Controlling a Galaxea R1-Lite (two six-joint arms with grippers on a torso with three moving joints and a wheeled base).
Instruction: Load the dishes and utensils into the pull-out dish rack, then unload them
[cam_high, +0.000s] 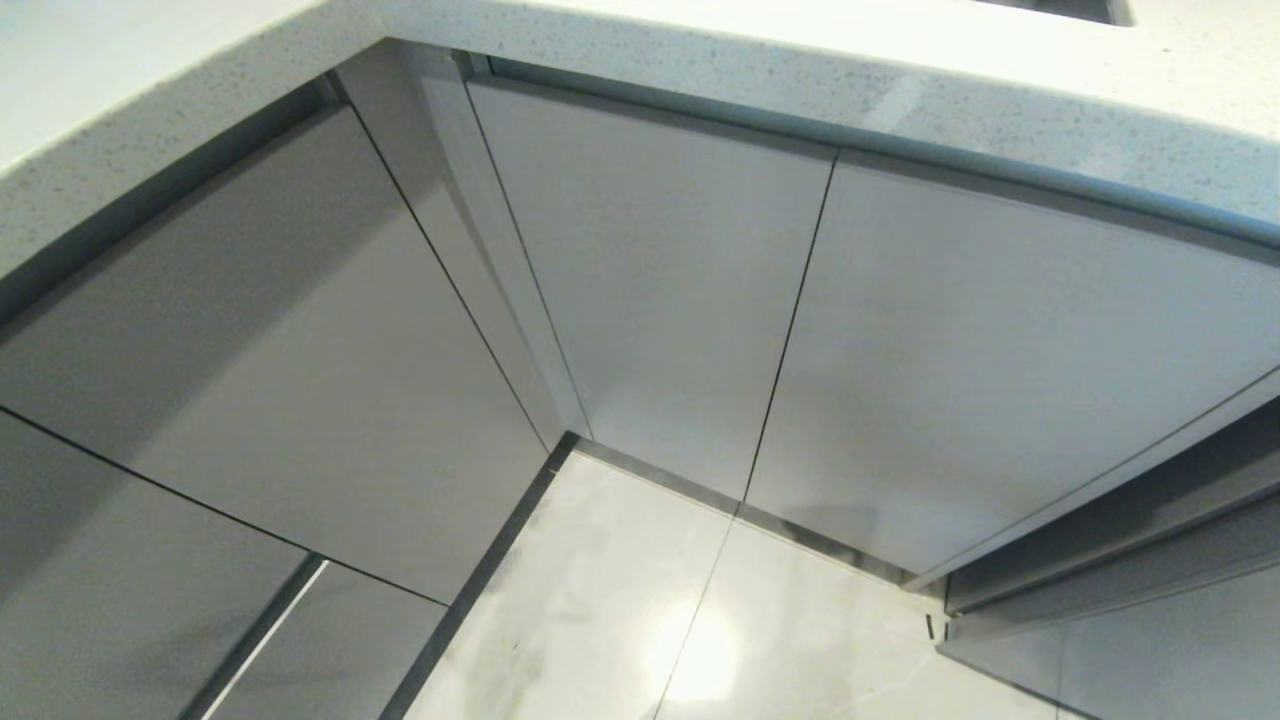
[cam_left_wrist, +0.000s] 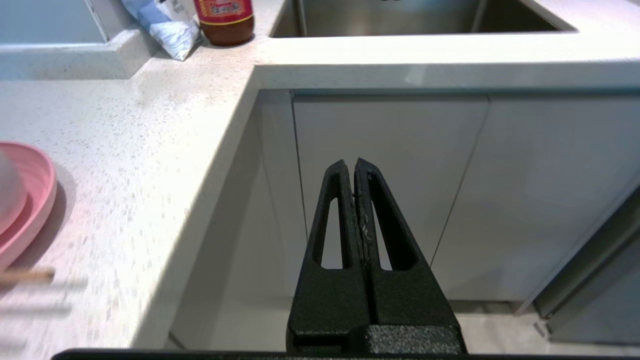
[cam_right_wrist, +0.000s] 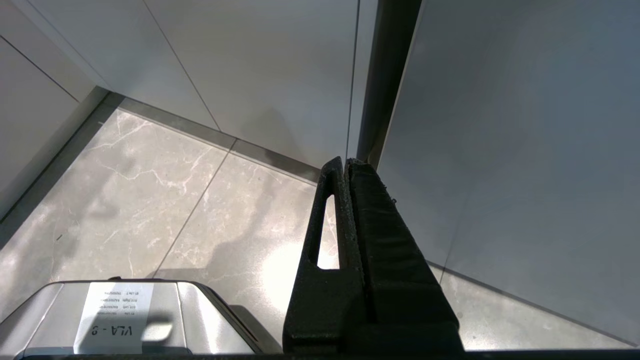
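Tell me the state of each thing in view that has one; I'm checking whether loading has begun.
left gripper: shut, empty, in front of the cabinet doors.
right gripper: shut, empty, low above the floor.
cabinet doors: closed.
pink plate: on the countertop, holding a pale bowl.
chopsticks: lying on the countertop beside the plate.
sauce bottle: upright by the sink.
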